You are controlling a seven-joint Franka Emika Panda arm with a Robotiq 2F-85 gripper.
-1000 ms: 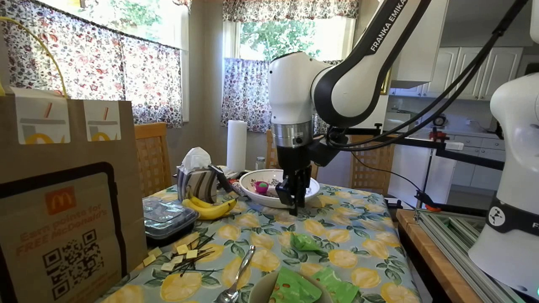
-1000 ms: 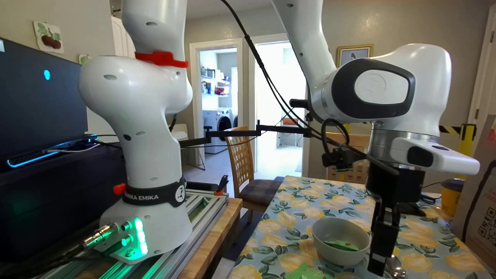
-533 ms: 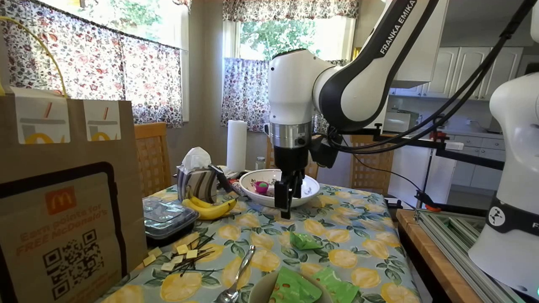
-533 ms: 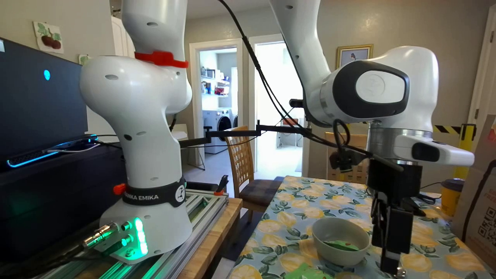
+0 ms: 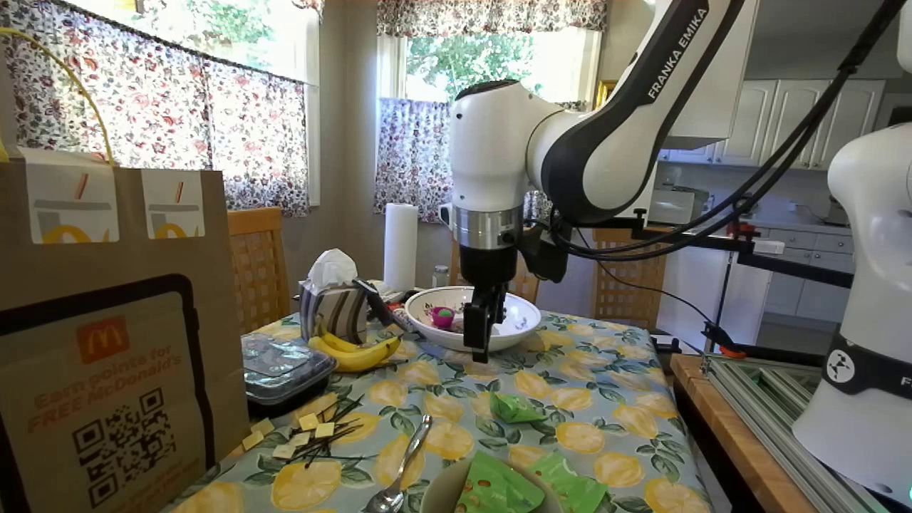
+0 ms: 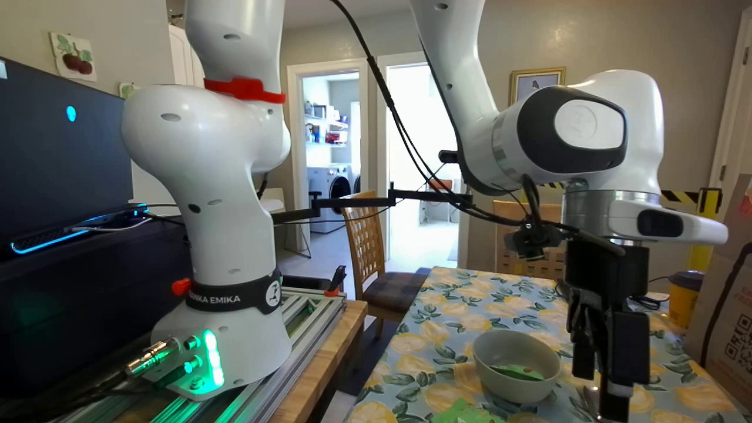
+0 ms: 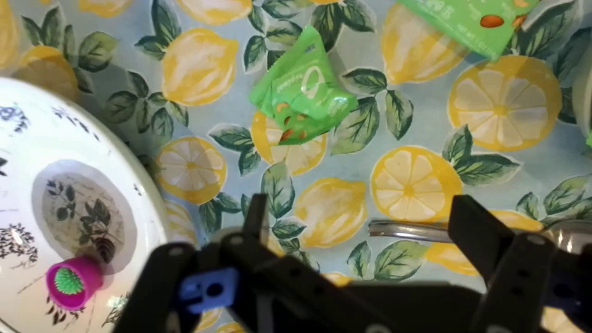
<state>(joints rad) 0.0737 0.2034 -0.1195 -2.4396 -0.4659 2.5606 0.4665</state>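
White bowl (image 7: 129,185): it stands on the lemon tablecloth (image 7: 194,118), at the left of my wrist view, wide, with dark leaf patterns inside. A part of my gripper (image 7: 360,222) covers its rim here; how near they are, I cannot tell.
Pink cup (image 7: 89,276): it is inside this bowl, with a green spiky ball (image 7: 68,280) in its mouth.
Green packet (image 7: 305,99): crumpled, printed with nuts, it lies on the cloth, apart from the bowl.
Gripper: I see it pointing down, and it hangs above the cloth. The jaws are spread wide, and lemons show through the gap. In an exterior view its fingers (image 5: 479,328) appear in front of the white bowl.
Spoon (image 7: 407,230): it lies on the cloth; its handle shows in the gap, and one finger covers its middle.
Second packet (image 7: 485,21): also green, it lies at the upper right, cut by the border of this view.
Grey-green bowl (image 6: 499,385): only its edge is visible at the far right; in an exterior view I see one more green packet (image 6: 520,372) inside.
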